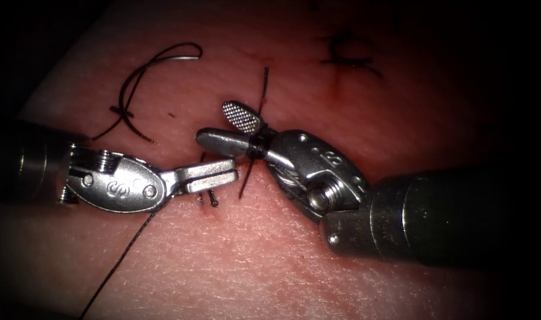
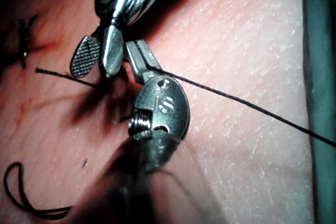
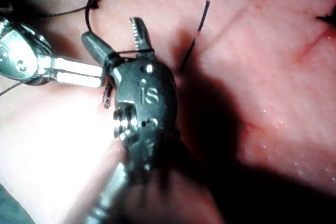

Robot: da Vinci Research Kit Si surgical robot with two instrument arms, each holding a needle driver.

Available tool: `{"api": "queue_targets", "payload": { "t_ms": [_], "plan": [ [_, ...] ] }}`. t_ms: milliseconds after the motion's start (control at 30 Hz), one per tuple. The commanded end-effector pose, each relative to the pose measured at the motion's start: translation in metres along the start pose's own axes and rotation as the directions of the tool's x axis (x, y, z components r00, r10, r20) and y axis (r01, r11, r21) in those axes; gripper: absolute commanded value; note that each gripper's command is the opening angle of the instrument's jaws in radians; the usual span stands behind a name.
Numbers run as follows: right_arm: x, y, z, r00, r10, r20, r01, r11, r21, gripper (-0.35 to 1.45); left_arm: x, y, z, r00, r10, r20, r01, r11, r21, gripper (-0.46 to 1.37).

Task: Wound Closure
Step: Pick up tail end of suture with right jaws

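Right end effector (image 1: 223,127) agape around thread (image 1: 255,148).

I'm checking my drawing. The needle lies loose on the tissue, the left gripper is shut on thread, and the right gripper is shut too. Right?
Nearly. In the endoscope view the right gripper is open, with thread wrapped around its base. The needle does lie loose on the tissue, and the left gripper is shut on thread.
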Motion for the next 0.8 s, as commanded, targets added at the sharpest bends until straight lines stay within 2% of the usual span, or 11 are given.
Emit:
{"api": "queue_targets", "payload": {
  "t_ms": [33,233,367,800],
  "plan": [
    [-0.0002,0.0002,0.0001,1.000,-0.005,0.007,0.005,1.000,-0.008,1.20,-0.0001,0.0002,0.0002,1.000,0.007,-0.003,-0.007,1.000,-0.007,-0.35],
    [-0.0015,0.0016,0.0006,0.999,-0.025,0.031,0.027,0.997,-0.066,1.21,0.0003,0.0013,0.0005,0.999,0.036,-0.011,-0.036,0.999,-0.022,-0.35],
    [-0.0019,0.0026,0.0005,0.999,-0.027,0.044,0.031,0.995,-0.100,1.22,0.0008,0.0011,0.0006,0.999,0.043,-0.013,-0.043,0.999,-0.027,-0.35],
    [-0.0010,0.0056,-0.0004,0.999,-0.007,0.033,0.012,0.990,-0.143,1.16,0.0000,-0.0008,0.0038,0.998,0.059,-0.033,-0.060,0.997,-0.054,-0.35]
  ]
}}
